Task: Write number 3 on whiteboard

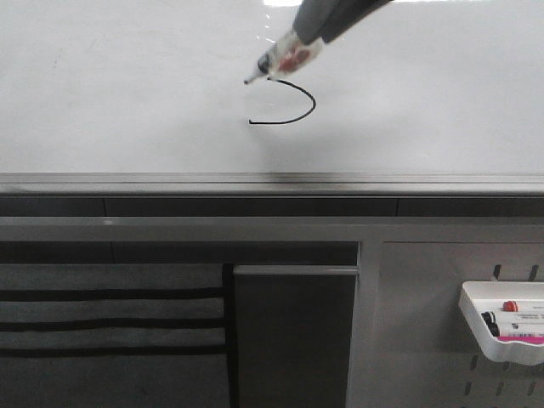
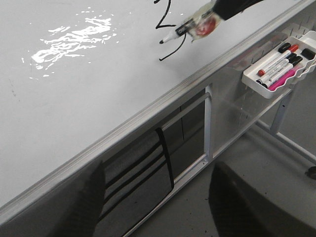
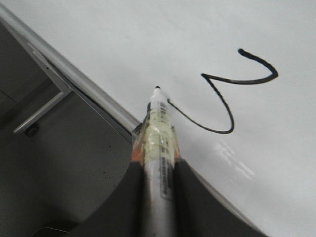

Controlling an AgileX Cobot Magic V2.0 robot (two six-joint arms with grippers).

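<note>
The whiteboard (image 1: 127,85) fills the upper front view. A thin black number 3 (image 3: 227,98) is drawn on it; the front view shows only its lower curve (image 1: 299,106), the top being hidden behind my right arm. My right gripper (image 1: 308,36) comes in from above and is shut on a taped marker (image 1: 287,58), also seen in the right wrist view (image 3: 159,133). The marker's tip (image 3: 157,88) is close beside the 3's tail end, off the line. My left gripper (image 2: 158,207) is open and empty, out of the front view.
A grey metal rail (image 1: 255,183) runs along the board's lower edge. A white tray (image 1: 476,327) with several markers hangs on the pegboard at the lower right, also in the left wrist view (image 2: 256,81). A dark striped panel (image 1: 110,331) lies below the rail.
</note>
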